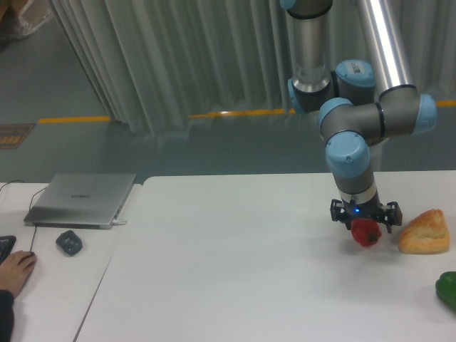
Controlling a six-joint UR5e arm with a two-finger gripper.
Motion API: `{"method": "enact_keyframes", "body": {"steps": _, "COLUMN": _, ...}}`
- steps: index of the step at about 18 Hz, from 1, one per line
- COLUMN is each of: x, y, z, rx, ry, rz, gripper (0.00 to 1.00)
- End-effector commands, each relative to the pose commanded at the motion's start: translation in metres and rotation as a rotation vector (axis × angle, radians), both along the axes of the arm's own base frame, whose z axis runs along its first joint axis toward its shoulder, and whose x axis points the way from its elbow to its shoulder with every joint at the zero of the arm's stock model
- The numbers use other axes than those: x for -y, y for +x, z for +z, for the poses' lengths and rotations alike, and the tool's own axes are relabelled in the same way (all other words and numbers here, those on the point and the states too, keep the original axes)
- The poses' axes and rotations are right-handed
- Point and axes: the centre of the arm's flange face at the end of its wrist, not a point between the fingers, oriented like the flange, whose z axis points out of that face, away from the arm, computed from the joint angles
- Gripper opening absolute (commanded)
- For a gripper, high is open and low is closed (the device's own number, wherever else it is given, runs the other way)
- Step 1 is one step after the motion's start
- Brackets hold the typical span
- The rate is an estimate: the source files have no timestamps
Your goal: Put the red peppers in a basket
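Far left we've got a closed silver laptop, a dark grey mouse and a person's hand at the edge. Right side: two-finger gripper sits right over the small glossy red bell pepper on the white table; can't tell if it's pinching it. Tan-orange bread wedge just beside, dark green pepper beyond. We'd judge the pepper light, slick, lumpy: grip across the widest part, moderately firm. No basket visible.

Red pepper under my hand
The small glossy red pepper sits directly under my hand, right side, just left of the bread.
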Motion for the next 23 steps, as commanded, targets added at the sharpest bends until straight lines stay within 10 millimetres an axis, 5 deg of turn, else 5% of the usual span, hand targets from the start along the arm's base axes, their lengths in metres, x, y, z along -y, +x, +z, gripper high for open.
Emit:
{"method": "enact_keyframes", "body": {"steps": 2, "x": 0.0, "y": 0.0, "z": -0.001, "rx": -0.002, "ry": -0.004, "rz": -0.002, "gripper": 0.63}}
{"method": "enact_keyframes", "body": {"steps": 5, "x": -0.001, "y": 0.002, "z": 0.0, "rx": 0.001, "ry": -0.001, "rz": -0.003, "gripper": 0.48}}
{"method": "enact_keyframes", "body": {"steps": 9, "x": -0.005, "y": 0.004, "z": 0.004, "rx": -0.005, "ry": 0.002, "rz": -0.017, "gripper": 0.45}}
{"method": "enact_keyframes", "body": {"steps": 23, "x": -0.014, "y": -0.02, "z": 0.083, "rx": -0.03, "ry": 0.054, "rz": -0.107, "gripper": 0.33}}
